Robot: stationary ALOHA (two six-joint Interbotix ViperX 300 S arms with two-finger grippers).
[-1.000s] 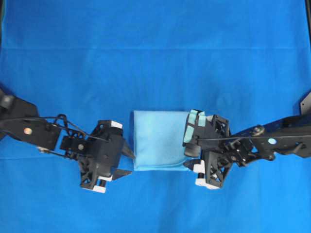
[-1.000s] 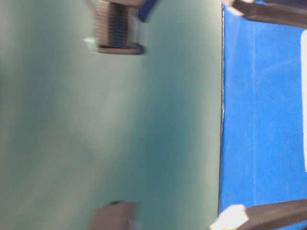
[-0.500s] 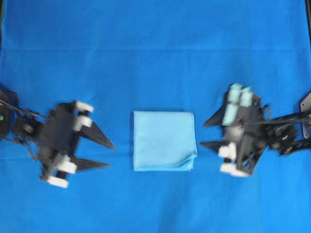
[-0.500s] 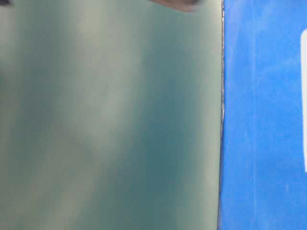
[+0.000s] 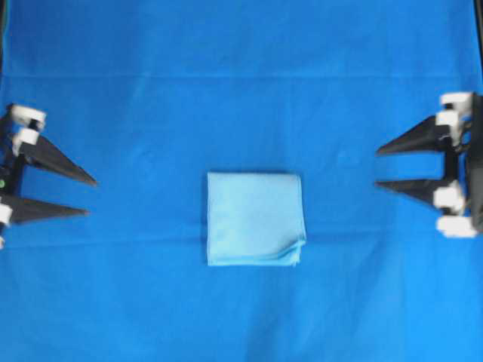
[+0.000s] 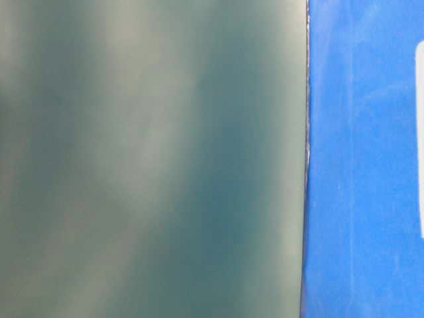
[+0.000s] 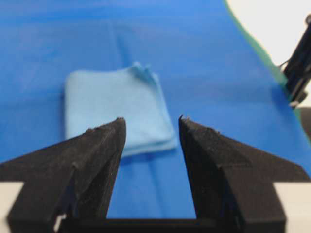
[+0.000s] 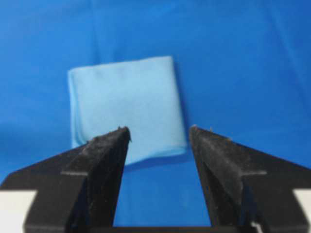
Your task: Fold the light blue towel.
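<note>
Towel position: the light blue towel (image 5: 255, 219) lies flat at the middle of the blue table covering (image 5: 241, 60), somewhat toward the near edge, well apart from every edge and corner.
Towel state: folded to a compact, nearly square packet; layered edges show along its near side, and one near corner is slightly ruffled in the overhead view.
Long axis: none to speak of; the packet is close to square, its sides running parallel to the covering's edges.
Left gripper: the left gripper (image 5: 72, 197) sits at the left edge of the covering, jaws parted and empty, tips pointing toward the towel.
Right gripper: the right gripper (image 5: 392, 167) sits at the right edge, jaws spread wide and empty, tips also pointing inward at the towel.
Key relation: the towel lies between the two grippers, straight ahead of each along its pointing line, as both wrist views confirm; neither touches it.
Nearer arm: the right gripper appears slightly nearer the towel than the left; both are well apart from it.
Judgement: the fold looks complete; no further grasp appears called for.
Table-level view: only a blurred grey-green surface and a strip of the covering; nothing useful.
Count: one towel, two grippers, one covering.
</note>
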